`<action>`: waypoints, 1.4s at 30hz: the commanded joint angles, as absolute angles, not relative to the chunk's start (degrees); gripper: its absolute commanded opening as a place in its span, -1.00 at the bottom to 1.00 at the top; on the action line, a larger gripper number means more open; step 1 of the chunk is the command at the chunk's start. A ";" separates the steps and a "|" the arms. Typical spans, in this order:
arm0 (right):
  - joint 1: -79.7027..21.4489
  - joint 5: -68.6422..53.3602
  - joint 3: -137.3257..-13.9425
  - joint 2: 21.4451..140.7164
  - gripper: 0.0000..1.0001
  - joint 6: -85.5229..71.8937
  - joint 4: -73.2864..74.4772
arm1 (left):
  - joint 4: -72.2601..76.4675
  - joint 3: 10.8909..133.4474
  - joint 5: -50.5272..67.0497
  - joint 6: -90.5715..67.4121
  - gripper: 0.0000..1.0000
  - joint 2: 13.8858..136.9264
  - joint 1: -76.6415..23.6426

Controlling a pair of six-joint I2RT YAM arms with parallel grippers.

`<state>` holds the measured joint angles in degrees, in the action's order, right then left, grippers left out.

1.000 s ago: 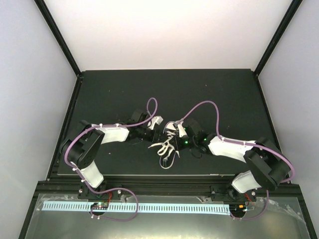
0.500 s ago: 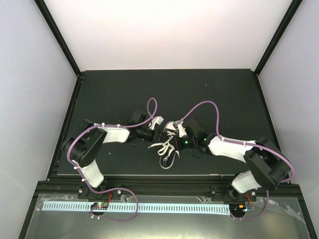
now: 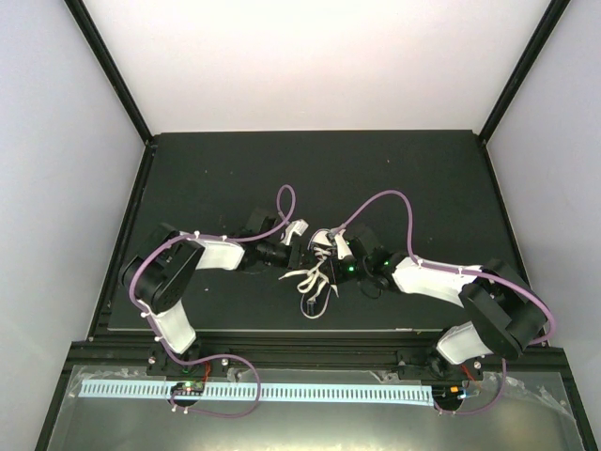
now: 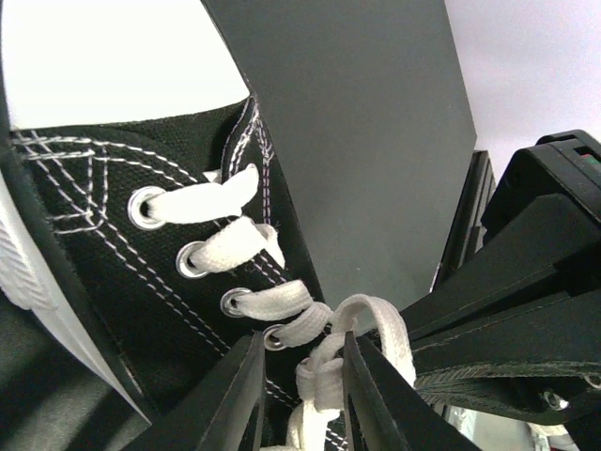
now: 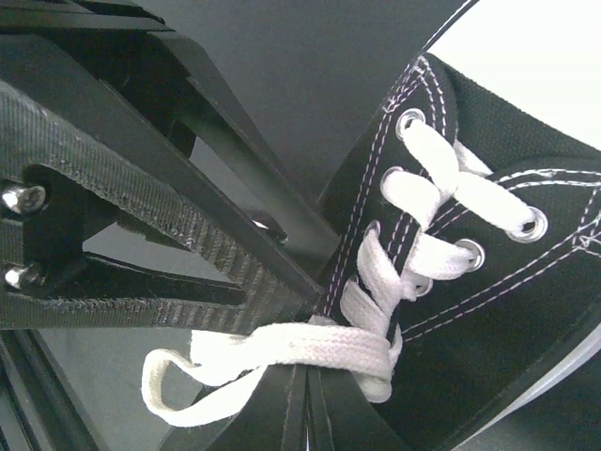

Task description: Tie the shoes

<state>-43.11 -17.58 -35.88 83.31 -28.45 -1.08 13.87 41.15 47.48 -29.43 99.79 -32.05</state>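
Compared with one second ago, the elbow of the left arm [image 3: 161, 277] has shifted slightly toward the centre. The right arm [image 3: 432, 278], the sneaker [image 3: 322, 241] and the laces [image 3: 308, 278] stand as they did. Count: one sneaker, two arms, two grippers, two purple cables [image 3: 385, 199], one per arm. The sneaker lies near the middle of the black table [image 3: 423, 178], between the two grippers, which meet over its laced front from opposite sides. The left gripper [image 4: 300, 395] has its fingers [image 4: 239, 395] drawn to a narrow gap, and a bunched strand of white lace is caught between them. The right gripper [image 5: 305, 413] has its fingers [image 5: 282, 413] pressed together at the tips, pinching a flat band of lace that runs across them. The left wrist view shows four metal eyelets [image 4: 192, 260] in one row, each threaded. In the top view, slack lace lies over the sneaker, with ends sticking out at its sides.
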 commanded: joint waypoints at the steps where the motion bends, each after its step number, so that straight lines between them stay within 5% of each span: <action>1: -43.45 -16.98 -35.60 83.67 -0.97 -28.50 -2.90 | 17.27 40.44 51.36 -31.01 -0.56 101.12 -32.46; 11: -43.43 -16.55 -35.42 83.25 -0.97 -28.66 -3.03 | 19.09 38.58 52.39 -32.60 -0.96 100.48 -32.95; 17: -43.48 -15.58 -35.55 81.82 -0.97 -28.23 -1.77 | 19.19 37.31 49.10 -33.56 -0.97 98.46 -32.95; 20: -43.48 -14.11 -35.52 79.39 -0.76 -27.52 0.25 | 21.42 36.31 47.82 -35.44 -0.97 97.39 -32.95; 23: -43.57 -12.39 -35.51 75.34 -0.24 -25.88 3.00 | 22.83 35.85 47.64 -36.89 -0.97 97.04 -32.94; 26: -45.22 -9.50 -36.14 71.56 0.05 -23.15 6.26 | 22.85 35.86 47.62 -36.92 -0.97 96.96 -32.90; 42: -65.55 16.89 -50.58 83.38 0.19 -24.13 19.80 | 21.26 35.55 45.64 -36.42 -0.97 95.61 -32.90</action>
<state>-62.43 6.52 -47.62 80.60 -22.06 16.21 20.67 35.42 46.61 -36.29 97.06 -32.71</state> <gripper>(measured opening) 0.586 0.017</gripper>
